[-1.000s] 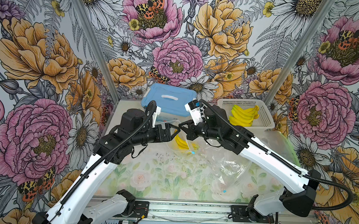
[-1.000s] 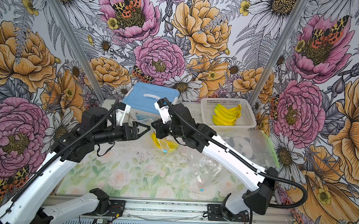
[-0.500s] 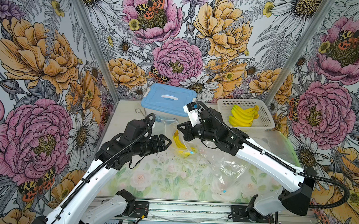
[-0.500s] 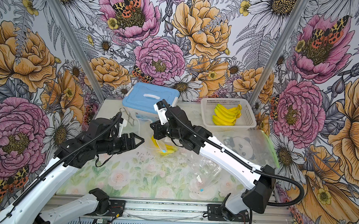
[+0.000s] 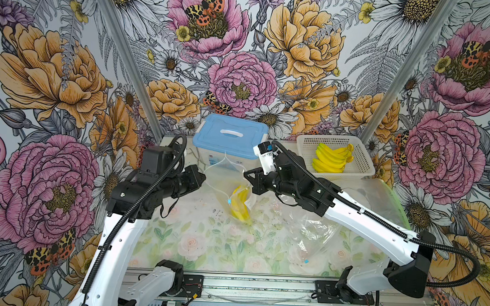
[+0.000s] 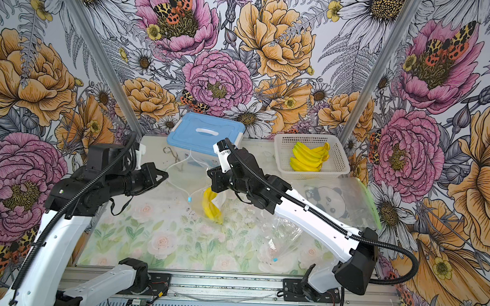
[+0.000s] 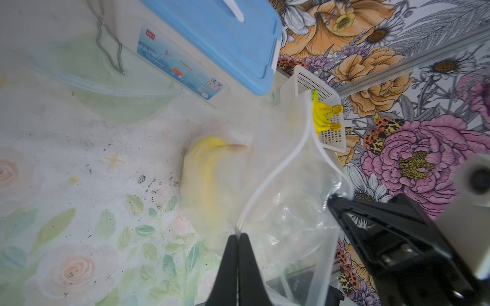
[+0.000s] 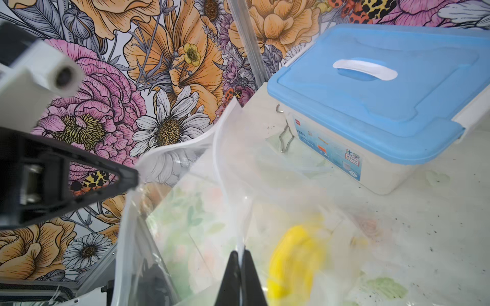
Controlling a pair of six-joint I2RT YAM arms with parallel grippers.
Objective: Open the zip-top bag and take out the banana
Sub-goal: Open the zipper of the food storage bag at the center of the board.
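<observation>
The left claw (image 5: pixel 203 178), gaping a second ago, has now snapped shut on one rim of the zip-top bag (image 5: pixel 225 174). The right claw (image 5: pixel 246 175) stays pinched on the opposite rim. Both arms reach inward, claws facing. The bag hangs between them over the desk (image 5: pixel 193 243), with the banana (image 5: pixel 241 206) sagging in its bottom.

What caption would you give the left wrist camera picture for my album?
The left tool and right tool pinch opposite rims of the clear zip-top bag, banana a yellow blur.
</observation>
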